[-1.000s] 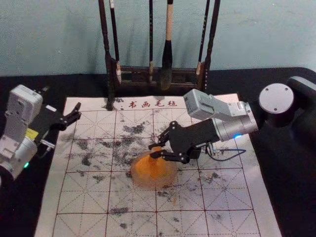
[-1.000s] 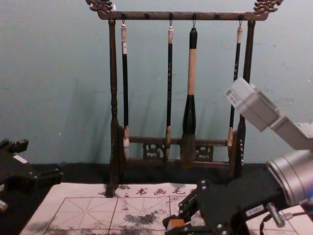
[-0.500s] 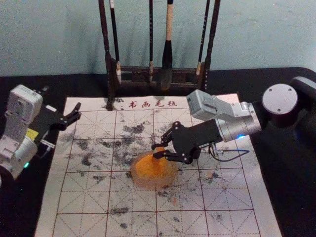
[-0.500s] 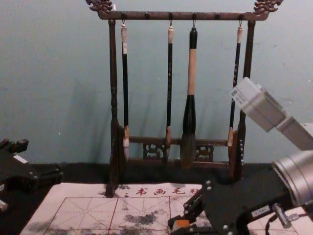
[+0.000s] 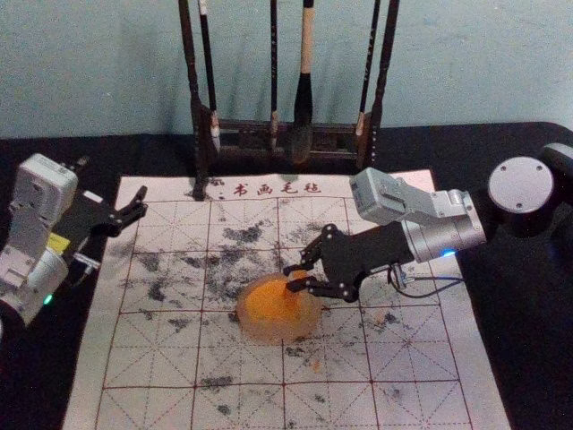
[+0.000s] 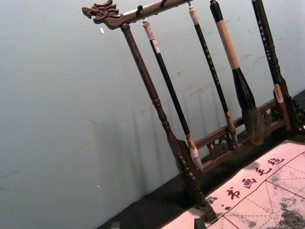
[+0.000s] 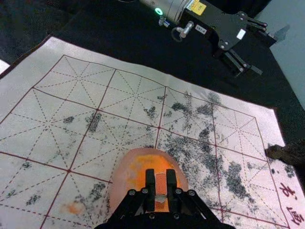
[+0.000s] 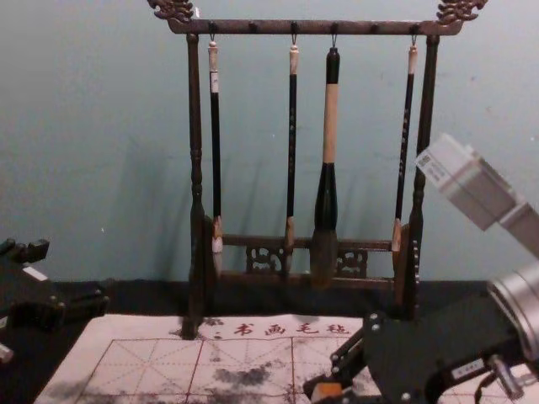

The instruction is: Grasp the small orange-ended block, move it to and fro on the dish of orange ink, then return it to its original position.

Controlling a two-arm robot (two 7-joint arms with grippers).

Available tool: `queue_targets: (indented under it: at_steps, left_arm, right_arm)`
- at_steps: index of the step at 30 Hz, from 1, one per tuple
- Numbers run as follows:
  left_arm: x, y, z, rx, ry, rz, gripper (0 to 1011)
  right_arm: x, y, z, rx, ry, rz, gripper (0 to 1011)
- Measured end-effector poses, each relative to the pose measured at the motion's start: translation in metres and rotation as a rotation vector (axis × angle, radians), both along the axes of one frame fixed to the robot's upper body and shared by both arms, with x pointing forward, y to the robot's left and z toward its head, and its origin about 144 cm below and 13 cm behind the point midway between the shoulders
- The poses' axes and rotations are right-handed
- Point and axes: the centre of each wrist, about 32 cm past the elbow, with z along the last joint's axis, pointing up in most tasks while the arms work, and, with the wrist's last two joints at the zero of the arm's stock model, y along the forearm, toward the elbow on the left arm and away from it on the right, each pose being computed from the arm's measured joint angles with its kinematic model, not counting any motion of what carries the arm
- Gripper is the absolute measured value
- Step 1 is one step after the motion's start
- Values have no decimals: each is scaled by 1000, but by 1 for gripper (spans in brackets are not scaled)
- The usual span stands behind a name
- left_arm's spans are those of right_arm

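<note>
My right gripper (image 5: 294, 277) is over the right part of the orange ink dish (image 5: 269, 324), reaching in from the right. In the right wrist view the right gripper (image 7: 161, 183) is shut on the small block (image 7: 160, 183), whose orange face shows between the fingers, with the dish (image 7: 118, 191) behind and below it. The block (image 8: 327, 390) also shows at the chest view's lower edge, at the fingertips. Whether it touches the ink is hard to tell. My left gripper (image 5: 138, 208) is parked open over the mat's left edge.
A dark wooden rack (image 5: 244, 143) with hanging brushes, one of them large (image 8: 327, 202), stands at the mat's far edge. The gridded mat (image 5: 161, 358), smudged with black ink, lies under the dish on a black cloth (image 5: 45, 376).
My right gripper has moved to the right and slightly toward the body, carrying the block a little way across the dish. The left arm and the dish have stayed still.
</note>
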Motion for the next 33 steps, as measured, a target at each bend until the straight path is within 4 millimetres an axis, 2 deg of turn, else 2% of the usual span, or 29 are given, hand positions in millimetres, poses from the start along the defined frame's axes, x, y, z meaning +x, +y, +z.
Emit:
queue_targets:
  at_steps: [15,33]
  left_arm:
    - [0,0,0,0,0,0,1001]
    - [0,0,0,0,0,0,1001]
  right_arm:
    - [-10,-1,-1,-2,4,18,137]
    - [-7,18,-3,18,8,69,137]
